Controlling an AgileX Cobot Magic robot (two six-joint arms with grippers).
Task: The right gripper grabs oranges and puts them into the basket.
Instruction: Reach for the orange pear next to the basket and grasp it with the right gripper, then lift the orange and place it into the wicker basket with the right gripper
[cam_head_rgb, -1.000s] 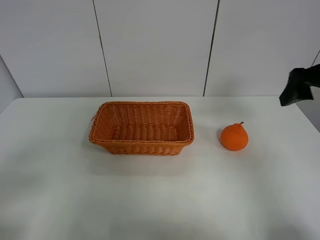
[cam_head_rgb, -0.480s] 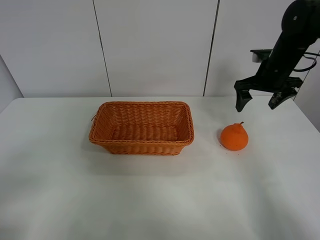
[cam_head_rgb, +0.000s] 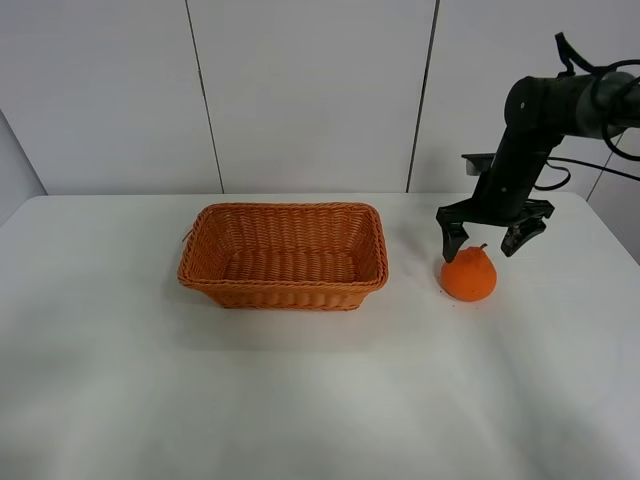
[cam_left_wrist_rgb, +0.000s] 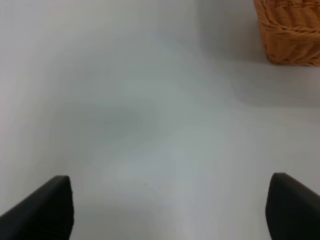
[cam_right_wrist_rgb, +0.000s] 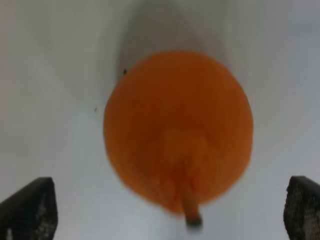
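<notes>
The orange (cam_head_rgb: 468, 274) sits on the white table, to the right of the wicker basket (cam_head_rgb: 283, 256). My right gripper (cam_head_rgb: 485, 240) hangs open just above the orange, one finger on each side of its knob top, not touching it. In the right wrist view the orange (cam_right_wrist_rgb: 177, 133) fills the middle, stem toward the camera, with the fingertips (cam_right_wrist_rgb: 27, 210) at the two lower corners. My left gripper (cam_left_wrist_rgb: 170, 207) is open over bare table, with a corner of the basket (cam_left_wrist_rgb: 290, 30) in its view. The left arm is out of the exterior view.
The white table (cam_head_rgb: 300, 380) runs to a grey panelled wall (cam_head_rgb: 310, 90) at the back. The right arm's cables (cam_head_rgb: 610, 120) loop at the far right. The basket is empty inside.
My right arm has swung in from the far right edge and come down to the left. Its open gripper now hangs right over the orange. The orange and basket have not moved.
</notes>
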